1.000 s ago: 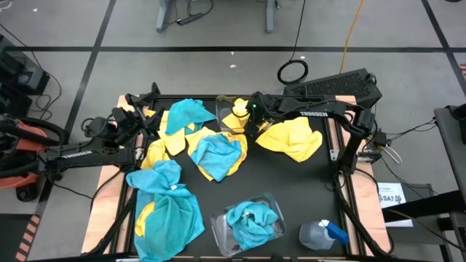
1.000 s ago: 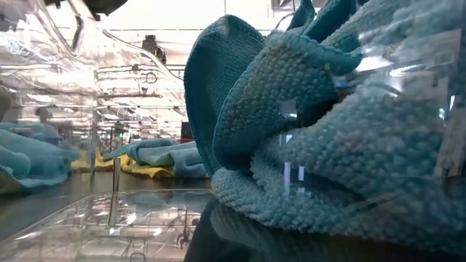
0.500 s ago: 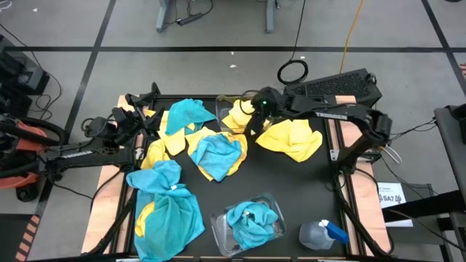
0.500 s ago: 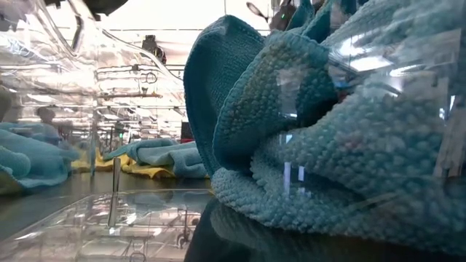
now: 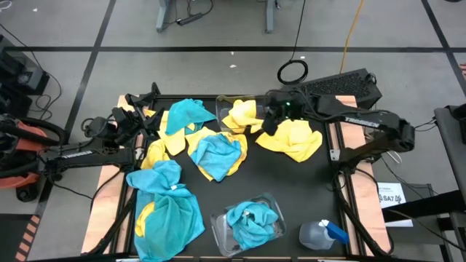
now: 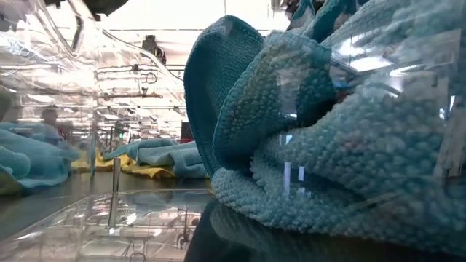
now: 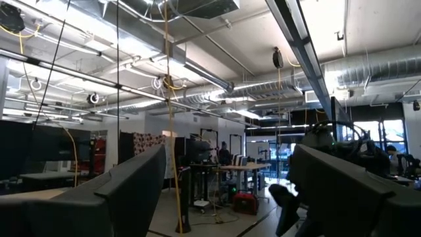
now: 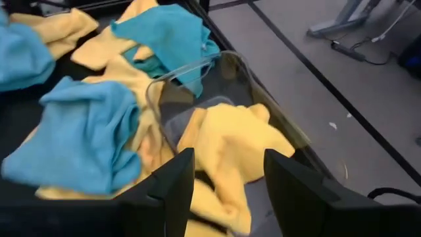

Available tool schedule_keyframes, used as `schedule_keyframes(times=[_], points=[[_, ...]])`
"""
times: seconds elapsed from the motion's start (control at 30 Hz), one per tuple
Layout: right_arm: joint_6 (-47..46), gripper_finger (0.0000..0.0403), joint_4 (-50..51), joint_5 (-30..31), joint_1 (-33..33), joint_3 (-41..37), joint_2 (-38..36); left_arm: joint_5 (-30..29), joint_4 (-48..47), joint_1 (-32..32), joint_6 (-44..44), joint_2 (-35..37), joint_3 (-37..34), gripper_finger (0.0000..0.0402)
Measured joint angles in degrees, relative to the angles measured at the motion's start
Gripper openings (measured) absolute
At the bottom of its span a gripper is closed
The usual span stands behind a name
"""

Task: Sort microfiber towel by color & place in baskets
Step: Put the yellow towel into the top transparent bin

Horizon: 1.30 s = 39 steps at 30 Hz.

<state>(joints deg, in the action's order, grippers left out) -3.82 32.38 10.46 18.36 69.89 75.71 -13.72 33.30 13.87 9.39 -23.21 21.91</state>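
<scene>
Yellow and turquoise microfiber towels lie strewn over the black table: a blue one (image 5: 216,151), another blue one (image 5: 167,200), and a yellow one (image 5: 291,138) at the right. The far clear basket (image 5: 221,116) holds a yellow towel (image 8: 230,141). The near basket (image 5: 218,234) holds a blue towel (image 5: 249,220). My right gripper (image 5: 268,125) hangs open in the air just right of the far basket, nothing between its fingers (image 8: 174,178). My left gripper (image 5: 145,109) waits open at the table's far left, pointing up into the room (image 7: 227,191).
A clear spray bottle with a blue trigger (image 5: 322,234) lies at the near right corner. The near basket with its blue towel (image 6: 328,131) fills the low view. Bare black tabletop (image 5: 291,189) shows at the middle right.
My right gripper has risen from over the far basket and drawn back toward the table's right edge. The yellow towel has stayed in that basket and now shows uncovered.
</scene>
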Motion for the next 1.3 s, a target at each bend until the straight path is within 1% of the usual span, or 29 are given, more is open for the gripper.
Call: schedule_keyframes(times=[0.37, 0.67, 0.8, 0.97, 1.07, 1.17, 1.3], points=[[-3.9, 0.0174, 17.63, -0.02, -3.75, 0.02, -7.1, 0.0, 0.02, 0.0, 0.02, 0.01, 0.0, 0.0335], [-7.22, 0.0173, 32.03, -0.07, -6.92, 0.02, -8.79, -0.02, 0.02, 0.0, 0.0, 0.01, 0.0, 0.0335], [-8.64, 0.0173, 36.82, -0.09, -8.17, 0.02, -8.79, 0.0, 0.0, -0.01, 0.02, 0.01, 0.01, 0.0335], [-9.94, 0.0173, 40.03, -0.07, -9.2, 0.02, -8.79, 0.0, 0.0, -0.02, 0.0, 0.01, 0.02, 0.0335], [-10.49, 0.0173, 40.11, -0.07, -9.7, -0.34, -8.79, 0.0, 0.01, -0.01, 0.02, 0.0, 0.01, 0.0335], [-10.5, 0.0173, 39.85, -0.07, -10.02, -2.74, -8.82, 0.0, 0.02, -0.02, 0.02, 0.01, 0.02, 0.0335], [-10.27, 0.0173, 38.08, -0.04, -10.02, -8.74, -8.82, 0.0, 0.01, -0.01, 0.02, 0.01, 0.0, 0.0335]])
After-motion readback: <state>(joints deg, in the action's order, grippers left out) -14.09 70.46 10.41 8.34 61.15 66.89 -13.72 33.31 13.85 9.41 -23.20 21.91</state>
